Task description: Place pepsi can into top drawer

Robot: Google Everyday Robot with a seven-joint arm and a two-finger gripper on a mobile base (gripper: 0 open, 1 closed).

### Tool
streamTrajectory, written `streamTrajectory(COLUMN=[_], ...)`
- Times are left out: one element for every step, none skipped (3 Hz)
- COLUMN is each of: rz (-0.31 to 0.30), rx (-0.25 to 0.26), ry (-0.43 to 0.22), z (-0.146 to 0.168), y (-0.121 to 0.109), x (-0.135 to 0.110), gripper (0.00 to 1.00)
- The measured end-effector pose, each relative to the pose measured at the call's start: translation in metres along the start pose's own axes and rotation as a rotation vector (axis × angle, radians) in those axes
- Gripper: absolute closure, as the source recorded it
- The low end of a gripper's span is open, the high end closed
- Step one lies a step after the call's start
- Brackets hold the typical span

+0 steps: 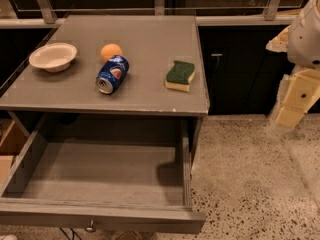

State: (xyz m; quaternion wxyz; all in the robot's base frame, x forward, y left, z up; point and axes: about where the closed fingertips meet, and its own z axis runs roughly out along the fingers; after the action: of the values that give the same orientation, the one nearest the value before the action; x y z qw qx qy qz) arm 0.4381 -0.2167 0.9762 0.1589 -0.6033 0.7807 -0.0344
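The gripper [296,100] hangs at the far right edge of the view, beyond the right side of the cabinet and above the speckled floor [250,184], in front of a dark lower cupboard [235,74]. Only pale cream parts of it show below the white shell of the arm [307,31], and I cannot tell whether it is open or closed. It holds nothing that can be seen.

The pepsi can [112,74] lies on its side on the grey cabinet top [150,34], well to the left of the gripper and a little higher in the view, its silver end turned toward the front edge. The sponge [180,75], green side up, lies between the can and the gripper, apart from both. An orange fruit [111,51] sits just behind the can, on the far side of it from the camera, and seems to touch it. Farthest left from the gripper is a shallow white bowl [52,57], upright and well apart from the can.

The top drawer [125,218] is pulled out below the cabinet top, down and to the left of the gripper. A small metal knob [90,228] shows on its front panel.
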Motion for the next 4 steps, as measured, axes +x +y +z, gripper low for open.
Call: streamTrajectory(rz=[0.0,-0.035,-0.091,-0.086], rx=[0.0,0.002,-0.001,0.002], ry=[0.0,0.004,-0.008,-0.004], z=[0.0,0.002,0.006,0.008], y=[0.0,-0.004,-0.01,-0.01], x=[0.0,-0.016,-0.047,-0.048], gripper=[0.0,0.0,0.0,0.0])
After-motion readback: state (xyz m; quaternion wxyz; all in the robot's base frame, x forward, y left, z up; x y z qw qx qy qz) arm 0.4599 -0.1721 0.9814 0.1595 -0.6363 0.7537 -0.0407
